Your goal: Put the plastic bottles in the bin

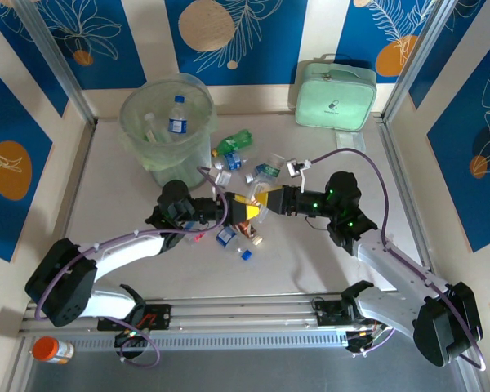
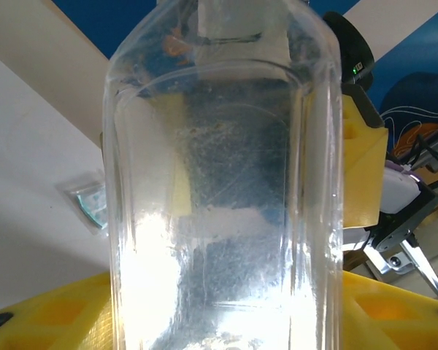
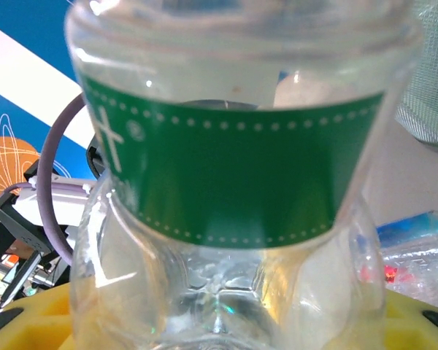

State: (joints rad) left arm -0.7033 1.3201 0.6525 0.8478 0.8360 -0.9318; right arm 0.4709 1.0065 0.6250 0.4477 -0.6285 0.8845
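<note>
My two grippers meet tip to tip over the loose bottles at mid-table. The left gripper [image 1: 235, 209] [image 2: 223, 306] is shut on a clear plastic bottle [image 2: 226, 182] that stands up between its yellow fingers [image 2: 44, 313]. The right gripper [image 1: 265, 198] [image 3: 226, 321] is letting go of the pinched base of a clear bottle with a green label [image 3: 226, 175]. I cannot tell whether both are on the same bottle. The bin [image 1: 143, 135], a round bucket with a pale green bag, stands at the back left with a blue-labelled bottle [image 1: 177, 116] inside.
Several bottles lie loose between the bin and the grippers, among them a green one [image 1: 235, 144] and a crushed blue-labelled one [image 1: 226, 237]. A mint green case [image 1: 335, 96] stands at the back right. An orange pill bottle [image 1: 51, 349] lies by the near left corner.
</note>
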